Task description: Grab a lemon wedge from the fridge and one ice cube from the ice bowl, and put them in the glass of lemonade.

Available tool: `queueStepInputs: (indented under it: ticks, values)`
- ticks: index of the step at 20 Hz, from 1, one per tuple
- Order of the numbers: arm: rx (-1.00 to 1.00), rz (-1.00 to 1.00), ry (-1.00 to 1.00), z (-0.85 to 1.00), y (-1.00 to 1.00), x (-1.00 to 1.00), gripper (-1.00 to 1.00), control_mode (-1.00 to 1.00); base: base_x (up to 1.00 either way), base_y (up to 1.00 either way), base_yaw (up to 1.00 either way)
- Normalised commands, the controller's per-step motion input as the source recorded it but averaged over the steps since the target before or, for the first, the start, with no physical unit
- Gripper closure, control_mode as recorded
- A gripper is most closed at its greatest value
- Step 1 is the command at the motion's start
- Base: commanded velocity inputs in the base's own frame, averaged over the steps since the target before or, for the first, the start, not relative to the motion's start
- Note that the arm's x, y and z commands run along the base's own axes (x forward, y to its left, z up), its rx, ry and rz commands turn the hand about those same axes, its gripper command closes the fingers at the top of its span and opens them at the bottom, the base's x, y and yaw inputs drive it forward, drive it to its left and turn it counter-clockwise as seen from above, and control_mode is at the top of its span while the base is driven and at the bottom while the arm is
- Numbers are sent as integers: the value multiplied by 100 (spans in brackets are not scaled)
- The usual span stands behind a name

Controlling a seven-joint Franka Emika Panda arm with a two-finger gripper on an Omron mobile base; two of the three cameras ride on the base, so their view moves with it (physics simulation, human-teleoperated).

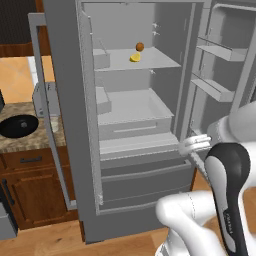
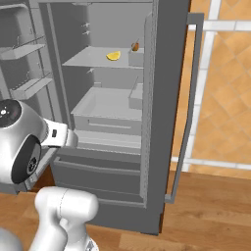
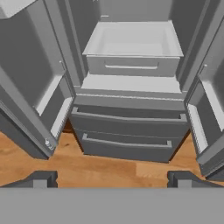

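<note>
The tool [image 3: 112, 177] has its fingers spread wide and holds nothing; it hangs low in front of the fridge [image 3: 131, 109], pointed at the two drawers. Both fridge doors stand open. Well above the tool, on the upper shelf [image 1: 150, 60], lies the lemon wedge [image 1: 135, 57], with a small orange ball [image 1: 140, 47] just behind it. To the left of the fridge, the black ice bowl [image 1: 18, 125] sits on the desk [image 1: 30, 142], near a grey toaster [image 1: 46, 99].
</note>
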Motion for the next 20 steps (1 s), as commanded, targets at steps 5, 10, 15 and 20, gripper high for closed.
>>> queueStepInputs:
  ticks: [5,10,15,20]
  values:
    - [0,0,-7,-5,0,-27,-100,-100,0,0,0]
    - [0,0,-12,0,0,-18,-100,-100,0,0,0]
    - [0,0,-2,0,0,-3,-100,-100,0,0,0]
    - [0,0,-3,0,0,0,-100,-100,0,0,0]
